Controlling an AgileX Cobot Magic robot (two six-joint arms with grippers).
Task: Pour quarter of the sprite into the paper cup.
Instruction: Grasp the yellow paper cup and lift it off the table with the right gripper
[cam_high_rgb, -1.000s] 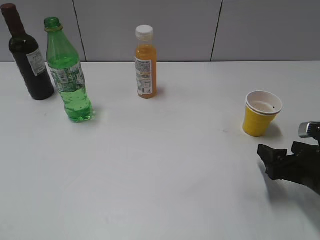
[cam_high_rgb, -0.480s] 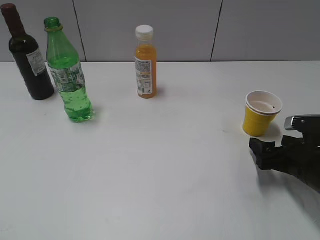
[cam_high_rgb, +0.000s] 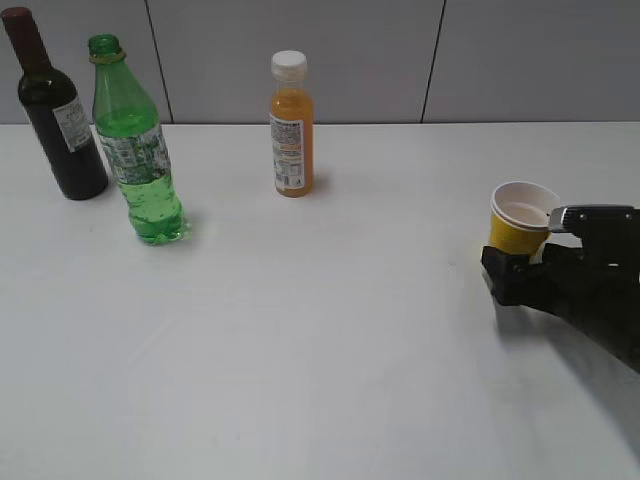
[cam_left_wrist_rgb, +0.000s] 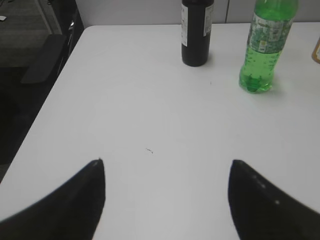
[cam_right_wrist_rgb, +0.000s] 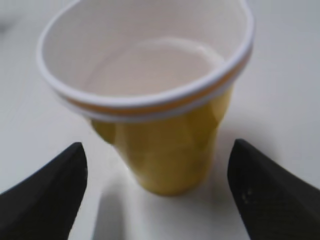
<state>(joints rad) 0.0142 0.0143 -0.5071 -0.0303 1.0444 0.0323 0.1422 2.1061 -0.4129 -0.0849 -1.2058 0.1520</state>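
The sprite (cam_high_rgb: 135, 150), a tall green bottle with no cap, stands at the far left of the white table; it also shows in the left wrist view (cam_left_wrist_rgb: 262, 47). The paper cup (cam_high_rgb: 518, 225), yellow with a white inside, stands upright at the right; in the right wrist view (cam_right_wrist_rgb: 165, 145) it fills the frame. My right gripper (cam_high_rgb: 515, 275) (cam_right_wrist_rgb: 157, 187) is open, its fingers at either side of the cup's base, not touching it. My left gripper (cam_left_wrist_rgb: 167, 192) is open and empty over bare table, well short of the sprite.
A dark wine bottle (cam_high_rgb: 55, 115) (cam_left_wrist_rgb: 196, 32) stands just left of the sprite. A small orange juice bottle (cam_high_rgb: 291, 130) with a white cap stands at the back centre. A grey wall runs behind the table. The table's left edge (cam_left_wrist_rgb: 47, 105) shows in the left wrist view.
My right gripper has moved up and left from the front right toward the paper cup, and now partly covers its base in the exterior view. The bottles and cup have not moved.
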